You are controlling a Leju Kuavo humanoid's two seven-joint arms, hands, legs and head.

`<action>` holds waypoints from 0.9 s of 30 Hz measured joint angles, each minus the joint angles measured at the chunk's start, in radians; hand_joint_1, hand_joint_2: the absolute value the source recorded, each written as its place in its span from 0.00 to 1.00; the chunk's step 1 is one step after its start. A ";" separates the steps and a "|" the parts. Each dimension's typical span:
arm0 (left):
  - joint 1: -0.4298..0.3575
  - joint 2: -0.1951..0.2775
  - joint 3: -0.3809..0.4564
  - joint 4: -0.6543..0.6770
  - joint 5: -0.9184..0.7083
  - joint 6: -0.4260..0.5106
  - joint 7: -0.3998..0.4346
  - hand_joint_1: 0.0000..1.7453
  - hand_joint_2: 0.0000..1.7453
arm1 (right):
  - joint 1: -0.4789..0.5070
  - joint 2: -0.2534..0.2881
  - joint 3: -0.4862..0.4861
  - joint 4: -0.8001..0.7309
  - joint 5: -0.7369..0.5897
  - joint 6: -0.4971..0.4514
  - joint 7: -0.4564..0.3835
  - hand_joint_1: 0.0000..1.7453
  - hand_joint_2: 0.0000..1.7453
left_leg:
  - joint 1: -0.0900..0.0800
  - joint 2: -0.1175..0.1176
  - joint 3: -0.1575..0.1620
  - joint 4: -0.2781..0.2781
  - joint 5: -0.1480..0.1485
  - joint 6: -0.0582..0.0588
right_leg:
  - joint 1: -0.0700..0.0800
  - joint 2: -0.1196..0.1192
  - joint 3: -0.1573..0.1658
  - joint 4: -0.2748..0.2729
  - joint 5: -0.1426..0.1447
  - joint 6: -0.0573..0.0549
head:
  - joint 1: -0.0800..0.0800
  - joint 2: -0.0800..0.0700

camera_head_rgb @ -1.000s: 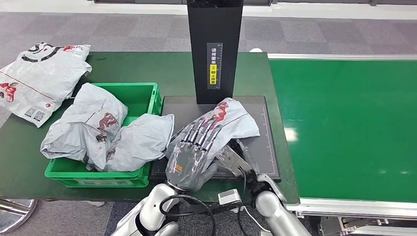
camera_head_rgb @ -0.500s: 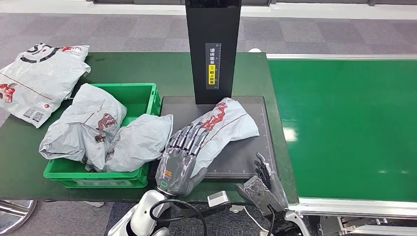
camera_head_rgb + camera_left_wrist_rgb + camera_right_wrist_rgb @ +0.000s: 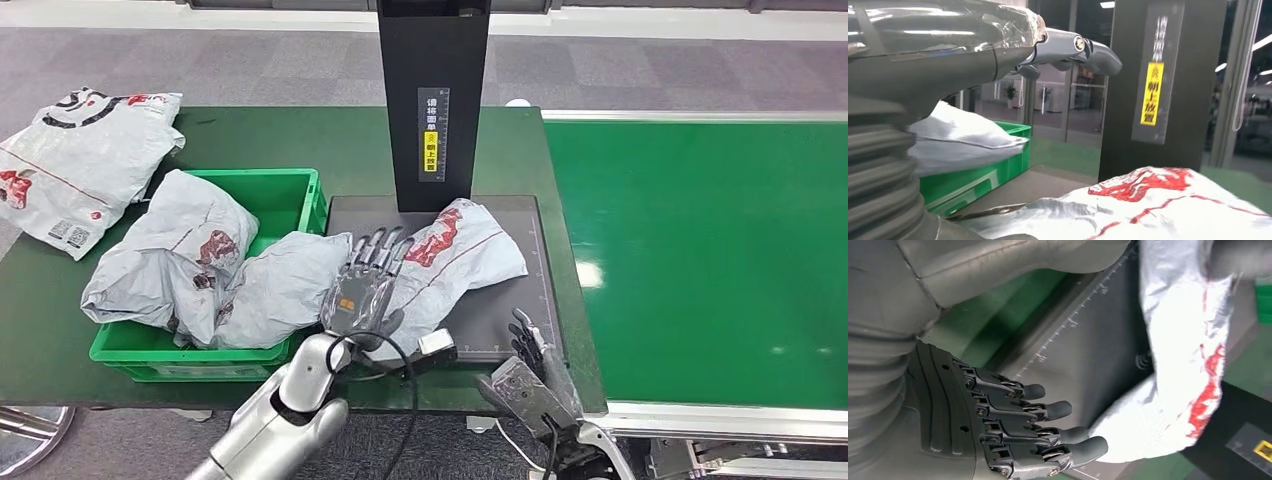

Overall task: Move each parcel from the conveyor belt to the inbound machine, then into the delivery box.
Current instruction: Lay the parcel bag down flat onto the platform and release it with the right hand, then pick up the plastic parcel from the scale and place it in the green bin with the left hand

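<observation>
A grey parcel (image 3: 465,250) with red print lies on the black plate (image 3: 500,315) of the inbound machine, in front of its black column (image 3: 433,100). My left hand (image 3: 362,288) is stretched out over the parcel's left end, fingers straight and apart, holding nothing. In the left wrist view its fingers (image 3: 1073,46) stay above the parcel (image 3: 1153,202). My right hand (image 3: 530,372) is open at the plate's front right corner, apart from the parcel. The right wrist view shows that hand (image 3: 1013,432) beside the parcel (image 3: 1178,365).
The green delivery box (image 3: 295,195) left of the plate holds two crumpled grey parcels (image 3: 200,260). Another parcel (image 3: 80,150) lies on the table at far left. The green conveyor belt (image 3: 700,260) runs along the right.
My right hand let go of the parcel and drew back to the plate's front corner. My left hand slid forward over the parcel's left end. The parcel lies much as before.
</observation>
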 joint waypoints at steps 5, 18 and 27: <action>-0.073 -0.033 0.011 0.148 0.006 -0.001 -0.015 0.00 1.00 | -0.020 0.009 -0.008 0.017 0.011 0.008 -0.010 0.00 1.00 | 0.000 0.000 0.000 0.000 0.000 0.000 | 0.000 0.000 0.000 0.000 0.000 0.000 | 0.000 0.000; -0.262 -0.127 0.084 0.536 0.106 -0.106 -0.101 0.00 1.00 | -0.066 0.030 -0.053 -0.111 0.097 -0.015 -0.103 0.00 1.00 | 0.000 0.000 0.000 0.000 0.000 0.000 | 0.000 0.001 0.000 0.000 0.001 0.000 | 0.000 0.000; -0.346 -0.144 0.242 0.679 0.314 -0.624 -0.259 0.29 1.00 | -0.135 0.066 -0.074 -0.105 0.104 0.037 -0.133 0.00 1.00 | 0.000 -0.001 0.006 0.000 -0.001 0.000 | 0.001 -0.001 0.008 0.000 -0.001 0.000 | 0.000 0.000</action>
